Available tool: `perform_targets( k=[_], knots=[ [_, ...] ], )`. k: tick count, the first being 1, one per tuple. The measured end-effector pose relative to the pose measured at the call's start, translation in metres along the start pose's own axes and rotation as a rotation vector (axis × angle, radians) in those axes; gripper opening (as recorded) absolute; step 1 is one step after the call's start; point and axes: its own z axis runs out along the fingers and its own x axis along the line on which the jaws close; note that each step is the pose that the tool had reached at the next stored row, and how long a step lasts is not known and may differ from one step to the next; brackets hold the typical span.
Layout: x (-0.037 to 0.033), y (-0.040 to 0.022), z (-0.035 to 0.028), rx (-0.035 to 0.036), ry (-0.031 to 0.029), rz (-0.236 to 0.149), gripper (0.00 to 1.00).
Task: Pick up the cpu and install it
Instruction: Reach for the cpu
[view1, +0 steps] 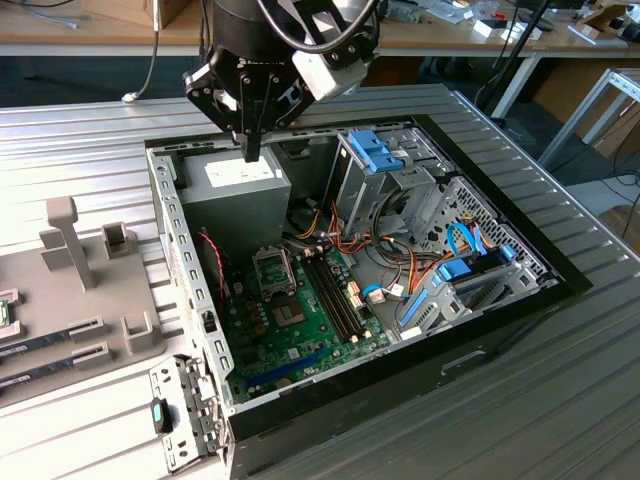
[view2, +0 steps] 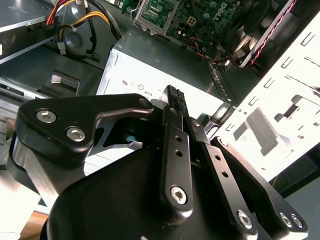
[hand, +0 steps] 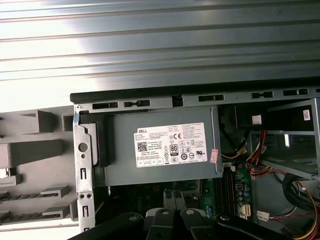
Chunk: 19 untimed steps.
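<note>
Over the open computer case (view1: 192, 290), near its far corner, the gripper (view1: 252, 150) hangs with its tips pointing straight down, just above the grey power box (view1: 245, 175). Its two black fingers (view2: 171, 107) are pressed close together in a narrow pinch, and I can see nothing held between them. In both wrist views the power box with its white sticker lies right under the tips. What may be the cpu (view1: 4, 312), a small green-edged piece, lies at the far edge of the exterior view's left, on the grey holder (view1: 130, 335). The edge cuts it off, so I cannot be sure. It is well apart from the gripper. Two long memory sticks (view1: 55, 337) lie in slots on the same holder, just beside it. Inside the case a green board (view1: 300, 328) lies flat at the bottom. On it sits a square socket (view1: 272, 266) with a metal frame, between the power box and a dark square chip (view1: 291, 315). I cannot tell if anything lies in the socket. Long black slots (view1: 335, 295) run beside it. Red, yellow and orange wires (view1: 340, 240) curl past them, and blue clips (view1: 375, 150) stick up at the far side. The case lies on its side on a ribbed metal table (view1: 90, 150).
</note>
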Motion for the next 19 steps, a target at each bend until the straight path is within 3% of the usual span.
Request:
perform_targets(
  k=[19],
  knots=[
    [0.0040, -0.0003, -0.0001, 0.0001, 0.0000, 0.000, 0.11]
  ],
)
